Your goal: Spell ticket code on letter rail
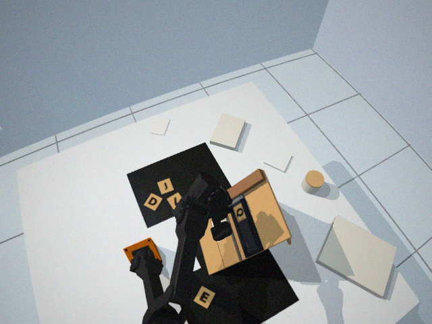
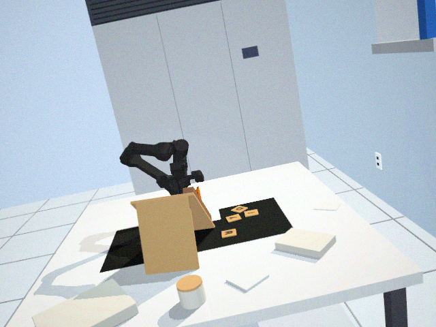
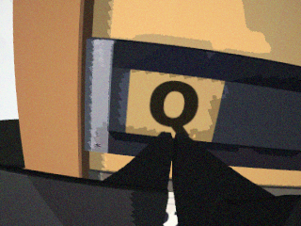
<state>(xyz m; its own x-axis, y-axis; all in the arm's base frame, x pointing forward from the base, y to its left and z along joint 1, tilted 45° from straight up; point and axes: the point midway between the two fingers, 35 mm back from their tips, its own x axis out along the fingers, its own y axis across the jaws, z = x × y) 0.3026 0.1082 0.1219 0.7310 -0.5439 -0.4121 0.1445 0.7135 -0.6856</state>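
Note:
My gripper (image 3: 171, 142) is shut and empty, its tips at the lower edge of the Q tile (image 1: 239, 212) (image 3: 209, 108). That tile lies upright-lettered in the dark rail (image 1: 251, 240) (image 3: 263, 113), near its left end in the wrist view, a small gap from the pale end piece (image 3: 100, 94). The board (image 1: 261, 198) (image 2: 167, 236) is tilted. Tiles D (image 1: 152, 202) (image 2: 239, 208), J (image 1: 165, 185) (image 2: 251, 212) and L (image 1: 171, 201) (image 2: 233, 217) lie on the black mat. Another tile (image 2: 229, 233) there has an unclear letter. Tile E (image 1: 204, 297) lies in front. The ticket's code is not readable.
A brown block (image 1: 246, 183) (image 3: 47, 94) borders the board's side. A lidded jar (image 1: 314, 181) (image 2: 191, 291), a cream block (image 1: 228, 129) (image 2: 305, 242) and a larger cream slab (image 1: 359, 258) (image 2: 88, 309) stand around. The orange base plate (image 1: 138, 244) is under the arm.

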